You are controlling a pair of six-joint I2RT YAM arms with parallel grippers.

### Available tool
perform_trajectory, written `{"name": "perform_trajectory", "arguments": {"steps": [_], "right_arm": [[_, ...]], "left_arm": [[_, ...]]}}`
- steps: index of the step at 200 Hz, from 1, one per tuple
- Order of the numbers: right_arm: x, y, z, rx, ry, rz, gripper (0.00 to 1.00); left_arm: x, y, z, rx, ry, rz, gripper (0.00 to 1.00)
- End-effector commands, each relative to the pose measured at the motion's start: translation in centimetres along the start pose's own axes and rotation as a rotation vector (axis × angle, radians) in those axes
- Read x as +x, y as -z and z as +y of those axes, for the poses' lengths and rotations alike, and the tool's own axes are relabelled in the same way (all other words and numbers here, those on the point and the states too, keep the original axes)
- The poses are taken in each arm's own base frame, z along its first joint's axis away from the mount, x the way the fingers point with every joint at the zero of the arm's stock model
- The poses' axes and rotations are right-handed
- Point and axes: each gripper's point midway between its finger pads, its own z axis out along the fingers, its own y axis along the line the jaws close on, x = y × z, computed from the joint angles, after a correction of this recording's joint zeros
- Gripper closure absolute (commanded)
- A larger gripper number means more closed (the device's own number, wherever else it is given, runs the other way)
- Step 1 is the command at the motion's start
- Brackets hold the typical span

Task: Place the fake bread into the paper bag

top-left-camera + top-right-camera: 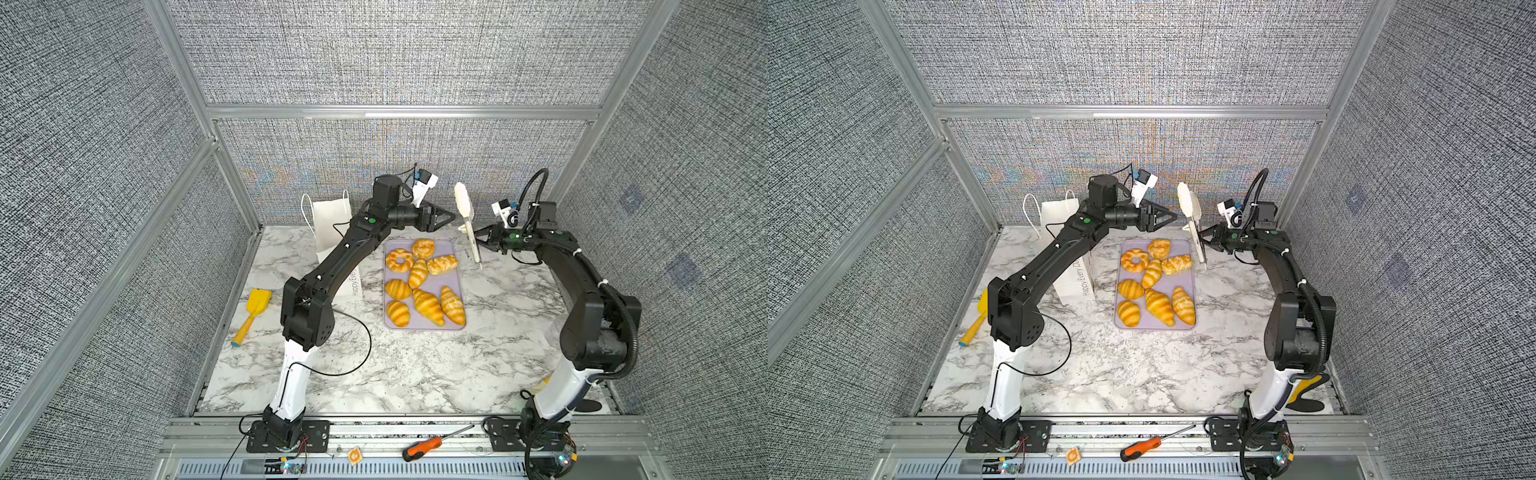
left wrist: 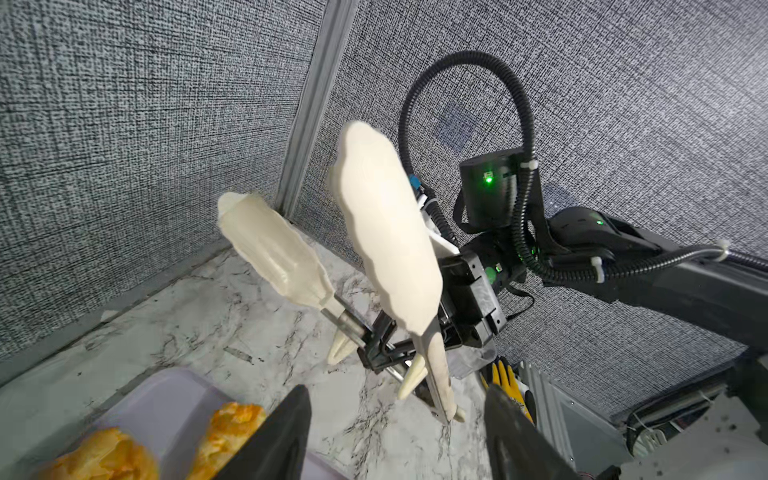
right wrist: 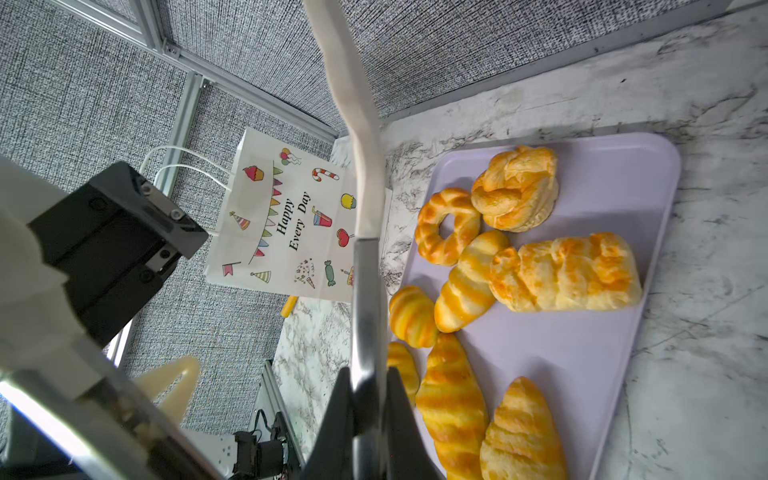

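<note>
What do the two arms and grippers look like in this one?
Left arm and right arm: black links on white lower segments, green status lights. A thin black cable loops off the left; a ribbed hose runs along the right. Left gripper and right gripper: black triangular fingers.

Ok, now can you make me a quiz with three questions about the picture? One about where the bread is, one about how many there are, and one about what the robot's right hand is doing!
1. Where does the fake bread lie?
A on the lilac tray
B in a blue bowl
C on a wooden shelf

2. How many pieces of bread are there?
A five
B eight
C twelve

3. What is the right hand doing?
A hanging open and empty
B holding a spoon
C shut on the tongs

Answers:
1 A, every piece sits on the tray.
2 B, eight can be counted in both top views.
3 C, it clamps one metal arm of the tongs.
</note>
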Motion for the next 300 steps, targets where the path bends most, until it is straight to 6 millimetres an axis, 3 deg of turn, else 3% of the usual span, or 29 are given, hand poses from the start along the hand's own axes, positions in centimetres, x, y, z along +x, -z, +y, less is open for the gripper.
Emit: {"name": "perform_trajectory", "arguments": {"steps": [1,80,195,279,300], "right_arm": [[0.5,-0.1,1.1,-0.064,0.003,0.036,1.00],[1.6,-2.1,2.1,-0.092,0.022,0.112,1.00],[2.7,-3.7,3.3,-0.165,-0.019,0.203,1.00],[2.9,-3.9,3.6,-0.168,-0.019,0.218,1.00],[2.9,-3.9,3.7,-0.168,-0.017,0.219,1.00]], "left_arm": [[-0.8,-0.1,-1.0,0.069,-0.003,-0.020,0.35],[1.1,-1.1,-0.6,0.136,0.065,0.020,0.42],[1.5,-1.1,-1.1,0.174,0.055,0.027,0.57],[1.0,-1.1,-1.7,0.206,0.051,0.002,0.81],[0.9,-1.0,-1.8,0.212,0.052,-0.005,0.82]]}}
